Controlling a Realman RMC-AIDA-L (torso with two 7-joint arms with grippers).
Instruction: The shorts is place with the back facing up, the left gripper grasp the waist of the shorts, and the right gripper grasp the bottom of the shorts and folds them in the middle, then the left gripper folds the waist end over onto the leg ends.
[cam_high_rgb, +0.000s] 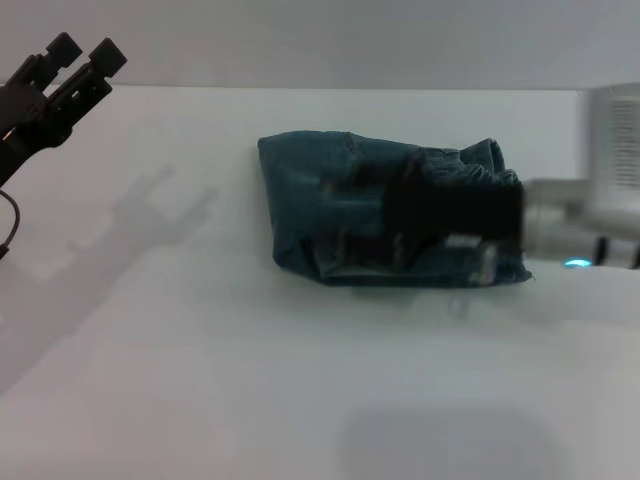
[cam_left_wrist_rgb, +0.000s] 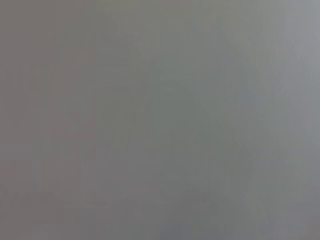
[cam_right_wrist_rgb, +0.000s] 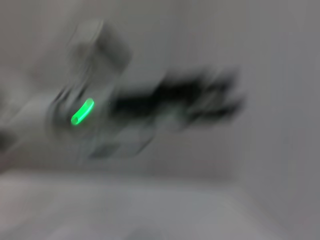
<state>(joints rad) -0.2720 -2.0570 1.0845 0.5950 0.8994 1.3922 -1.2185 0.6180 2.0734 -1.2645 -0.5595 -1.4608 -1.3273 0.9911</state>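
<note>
Shorts (cam_high_rgb: 330, 205) lie folded, bunched, mid-bench toward the far edge; soft limp denim, best pinched at hems. Right gripper (cam_high_rgb: 440, 215) over them, blurred: grip undeterminable. Left gripper (cam_high_rgb: 70, 65) raised, fingers parted, far-left corner.

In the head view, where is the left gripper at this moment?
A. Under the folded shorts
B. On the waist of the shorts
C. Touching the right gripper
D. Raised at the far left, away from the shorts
D. The left gripper is up at the far left of the white table, well apart from the folded denim shorts; only the right gripper, seen blurred, is over the shorts.
</note>
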